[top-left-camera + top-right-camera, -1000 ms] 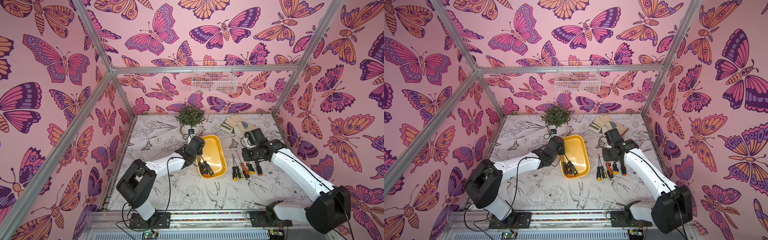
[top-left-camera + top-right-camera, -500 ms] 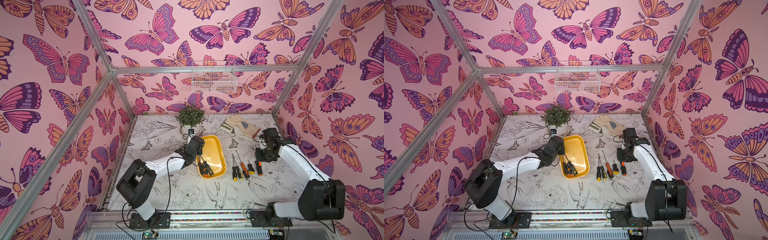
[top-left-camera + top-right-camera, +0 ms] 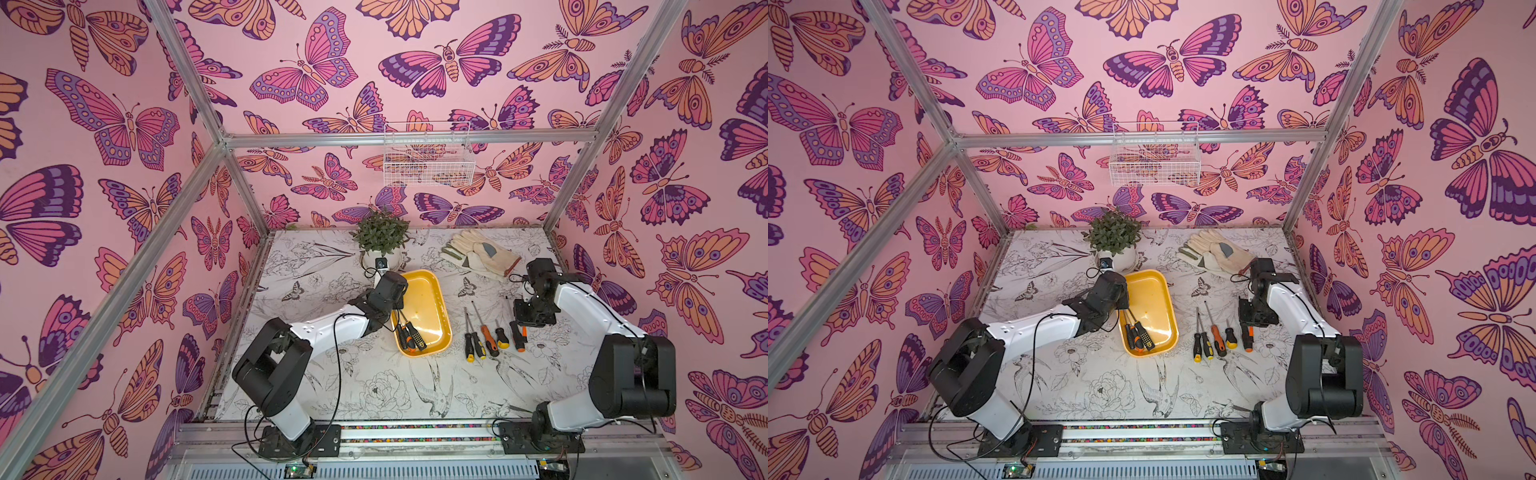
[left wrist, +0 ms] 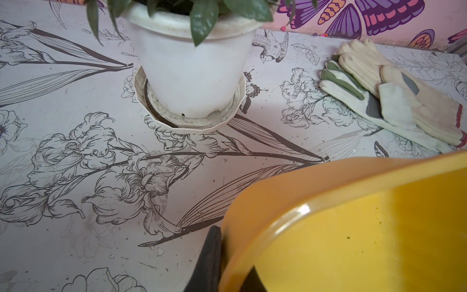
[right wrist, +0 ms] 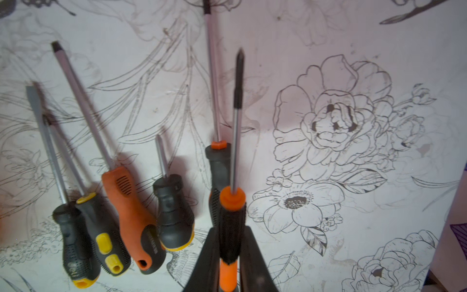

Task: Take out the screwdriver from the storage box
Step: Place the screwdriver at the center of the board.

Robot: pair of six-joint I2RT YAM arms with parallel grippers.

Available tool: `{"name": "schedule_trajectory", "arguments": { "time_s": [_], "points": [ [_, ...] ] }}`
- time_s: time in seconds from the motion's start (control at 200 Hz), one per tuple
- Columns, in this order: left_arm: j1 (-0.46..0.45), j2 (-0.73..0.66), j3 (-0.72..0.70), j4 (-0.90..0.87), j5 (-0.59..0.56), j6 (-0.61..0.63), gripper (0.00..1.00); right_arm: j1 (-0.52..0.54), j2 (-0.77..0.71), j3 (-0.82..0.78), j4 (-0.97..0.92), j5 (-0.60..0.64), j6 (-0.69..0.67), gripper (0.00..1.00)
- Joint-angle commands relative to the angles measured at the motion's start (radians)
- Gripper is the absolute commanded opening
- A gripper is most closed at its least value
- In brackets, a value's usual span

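While ribbed screwdriver hangs gripped, glossy tray

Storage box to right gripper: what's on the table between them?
A row of screwdrivers lying side by side on the table, between the storage box and the right gripper; shows in both top views.

left arm: showing smooth white shell links between bulky black joint housings, small dark screw dots on the shell | right arm: wearing the same white-and-black scheme | cables: thin black leads running alongside | bases: showing as black plates on a silver rail | fingers: appearing matte black, tapering
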Motion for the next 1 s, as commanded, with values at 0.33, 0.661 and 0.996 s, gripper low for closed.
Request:
{"name": "schedule_trajectory", "arguments": {
  "time_s": [0.33,0.661,0.996],
  "points": [
    [0.005,-0.045,-0.024,0.012,0.015,0.003,0.00,-0.050,0.131,0.020,0.015,0.068,-0.036,0.00],
    [0.008,-0.050,-0.029,0.019,0.015,0.009,0.00,-0.095,0.174,0.044,0.025,0.025,-0.054,0.00],
    [0.007,-0.056,-0.035,0.022,0.013,0.008,0.00,-0.100,0.225,0.060,0.031,-0.020,-0.061,0.00]
  ]
}}
